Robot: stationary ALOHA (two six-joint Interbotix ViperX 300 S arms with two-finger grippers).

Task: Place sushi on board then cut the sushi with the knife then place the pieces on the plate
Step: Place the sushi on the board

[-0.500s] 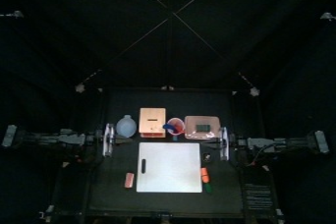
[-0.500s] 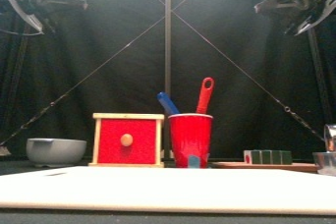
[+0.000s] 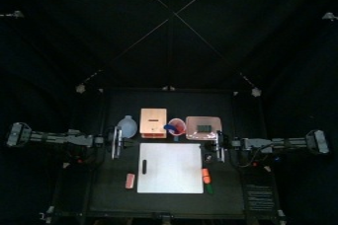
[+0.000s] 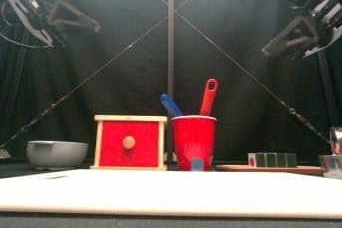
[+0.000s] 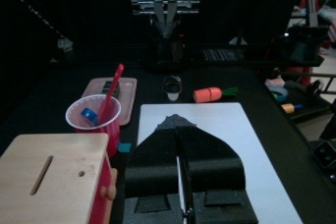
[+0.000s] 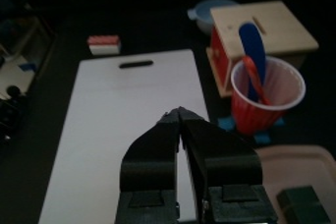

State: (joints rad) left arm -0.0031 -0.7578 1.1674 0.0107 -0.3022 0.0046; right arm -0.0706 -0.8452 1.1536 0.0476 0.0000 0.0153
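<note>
The dark green sushi roll (image 4: 274,159) lies on the pink tray (image 4: 301,169) at the back right, and shows at a corner of the right wrist view as sushi roll (image 6: 309,204). The white board (image 3: 172,167) is bare in the table's middle. A red cup (image 4: 194,142) behind it holds a blue knife (image 4: 170,104) and a red knife (image 4: 209,95). My left gripper (image 3: 119,145) hovers shut at the board's left edge. My right gripper (image 3: 215,148) hovers shut at its right edge. Both are up in the air and hold nothing.
A wooden box with a red drawer front (image 4: 130,142) stands left of the cup, and a blue-grey bowl (image 4: 56,153) left of that. A small red toy (image 3: 129,180) lies left of the board. An orange toy (image 3: 205,176) lies to its right.
Both grippers have swung inward toward the board's edges and come lower. Nothing on the table has moved.
</note>
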